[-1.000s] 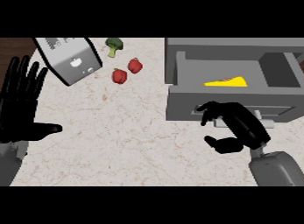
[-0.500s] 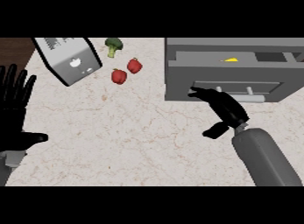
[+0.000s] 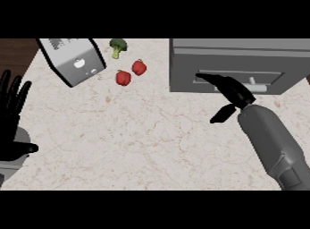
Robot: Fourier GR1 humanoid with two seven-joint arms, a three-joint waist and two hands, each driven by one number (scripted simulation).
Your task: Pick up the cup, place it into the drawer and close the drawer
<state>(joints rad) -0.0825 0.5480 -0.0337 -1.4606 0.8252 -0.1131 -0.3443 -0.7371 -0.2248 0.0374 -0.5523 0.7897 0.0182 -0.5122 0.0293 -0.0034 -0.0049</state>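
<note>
My left hand (image 3: 4, 117) rests open at the tabletop's (image 3: 137, 134) left edge, a little further left than before. My right hand (image 3: 228, 89), fingers straight, now presses the drawer (image 3: 240, 80) front, fully shut since a moment ago. The cup is hidden from view.

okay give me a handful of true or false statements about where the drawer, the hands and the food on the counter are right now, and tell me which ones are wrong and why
1. The grey drawer stands wide open. False: its front sits flush with the cabinet and nothing inside shows.
2. The black right hand has straight fingers against the drawer front. True.
3. The two red peppers lie between the silver toaster and the drawer. True.
4. The black left hand grips the toaster. False: it rests open at the view's left edge, fingers up, apart from the toaster.
5. The green broccoli floret lies near the counter's far edge, beside the toaster. True.
</note>
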